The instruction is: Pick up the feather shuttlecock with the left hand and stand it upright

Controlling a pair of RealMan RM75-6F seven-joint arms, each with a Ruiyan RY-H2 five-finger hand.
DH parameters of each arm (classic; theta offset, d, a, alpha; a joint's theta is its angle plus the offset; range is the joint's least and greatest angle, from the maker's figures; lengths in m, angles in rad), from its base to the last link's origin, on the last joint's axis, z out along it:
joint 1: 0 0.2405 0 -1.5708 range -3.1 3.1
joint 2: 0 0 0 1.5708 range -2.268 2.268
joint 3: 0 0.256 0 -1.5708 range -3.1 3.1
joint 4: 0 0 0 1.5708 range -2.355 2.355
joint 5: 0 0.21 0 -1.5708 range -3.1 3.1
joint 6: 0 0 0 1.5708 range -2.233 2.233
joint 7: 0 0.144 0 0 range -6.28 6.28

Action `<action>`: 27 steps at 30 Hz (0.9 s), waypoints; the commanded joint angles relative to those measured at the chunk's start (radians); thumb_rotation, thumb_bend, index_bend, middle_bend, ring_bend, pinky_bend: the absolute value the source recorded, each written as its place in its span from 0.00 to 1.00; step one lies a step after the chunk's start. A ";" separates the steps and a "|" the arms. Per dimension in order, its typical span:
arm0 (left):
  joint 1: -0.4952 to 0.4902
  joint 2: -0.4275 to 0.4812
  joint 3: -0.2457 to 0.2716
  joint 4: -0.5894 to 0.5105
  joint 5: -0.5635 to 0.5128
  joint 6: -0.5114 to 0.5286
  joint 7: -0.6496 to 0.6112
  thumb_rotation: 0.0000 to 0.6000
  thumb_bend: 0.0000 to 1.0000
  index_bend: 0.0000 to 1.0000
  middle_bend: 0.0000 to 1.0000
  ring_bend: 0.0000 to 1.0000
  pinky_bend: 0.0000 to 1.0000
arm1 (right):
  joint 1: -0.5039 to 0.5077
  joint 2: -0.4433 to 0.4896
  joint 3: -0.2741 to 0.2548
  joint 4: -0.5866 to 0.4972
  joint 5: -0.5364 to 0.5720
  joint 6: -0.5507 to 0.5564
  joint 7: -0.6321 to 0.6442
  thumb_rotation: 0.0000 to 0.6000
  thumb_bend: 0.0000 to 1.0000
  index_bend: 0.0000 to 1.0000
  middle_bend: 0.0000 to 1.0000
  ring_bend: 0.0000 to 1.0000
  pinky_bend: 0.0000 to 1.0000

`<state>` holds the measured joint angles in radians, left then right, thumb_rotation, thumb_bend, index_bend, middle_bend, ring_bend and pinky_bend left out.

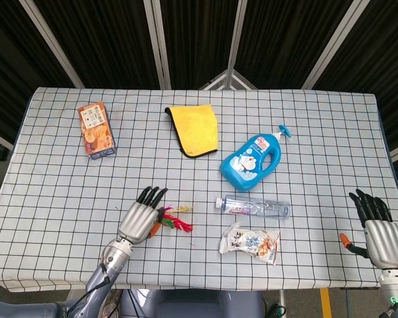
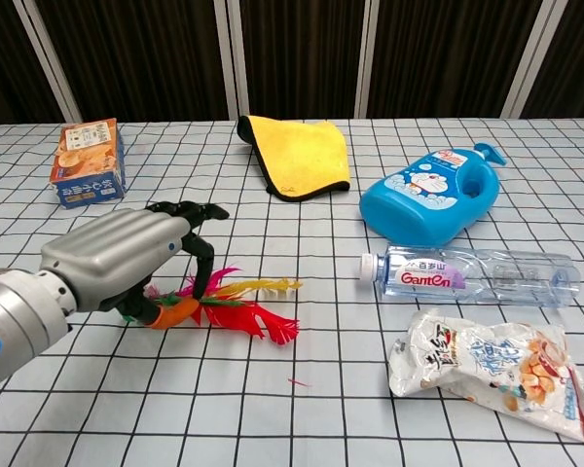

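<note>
The feather shuttlecock (image 2: 241, 309) lies on its side on the checked tablecloth, its base toward my left hand and its red, yellow and pink feathers pointing right. In the head view the shuttlecock (image 1: 176, 221) sits near the table's front, left of centre. My left hand (image 2: 122, 258) arches over the base with its dark fingertips coming down among the feathers; my thumb and index finger are closing on them. From above, the left hand (image 1: 140, 217) shows fairly straight fingers. My right hand (image 1: 379, 232) rests open at the table's front right edge, holding nothing.
An orange box (image 2: 88, 163) stands at the back left. A yellow cloth (image 2: 302, 154) lies at the back centre. To the right of the shuttlecock are a blue pump bottle (image 2: 428, 199), a clear water bottle (image 2: 477, 272) lying down, and a snack bag (image 2: 487, 365).
</note>
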<state>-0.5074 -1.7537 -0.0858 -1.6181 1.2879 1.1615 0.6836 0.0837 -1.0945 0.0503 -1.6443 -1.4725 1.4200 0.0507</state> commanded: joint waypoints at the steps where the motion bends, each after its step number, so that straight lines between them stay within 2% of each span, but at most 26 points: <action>1: 0.000 0.022 -0.008 -0.027 0.008 0.012 -0.016 1.00 0.64 0.61 0.04 0.00 0.00 | 0.000 -0.001 0.000 0.000 0.000 0.000 -0.001 1.00 0.33 0.00 0.00 0.00 0.00; 11: 0.012 0.122 -0.037 -0.119 0.030 0.058 -0.091 1.00 0.65 0.61 0.04 0.00 0.00 | 0.000 -0.002 0.000 0.000 0.000 0.001 -0.006 1.00 0.33 0.00 0.00 0.00 0.00; 18: 0.027 0.172 -0.046 -0.131 0.031 0.078 -0.167 1.00 0.65 0.60 0.04 0.00 0.00 | 0.000 -0.004 -0.001 -0.001 -0.001 0.000 -0.013 1.00 0.33 0.00 0.00 0.00 0.00; 27: 0.035 0.185 -0.053 -0.110 0.000 0.076 -0.217 1.00 0.65 0.60 0.04 0.00 0.00 | 0.000 -0.004 -0.002 -0.005 0.001 -0.002 -0.020 1.00 0.33 0.00 0.00 0.00 0.00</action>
<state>-0.4733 -1.5696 -0.1376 -1.7321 1.2914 1.2389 0.4701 0.0835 -1.0985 0.0481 -1.6494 -1.4718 1.4183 0.0311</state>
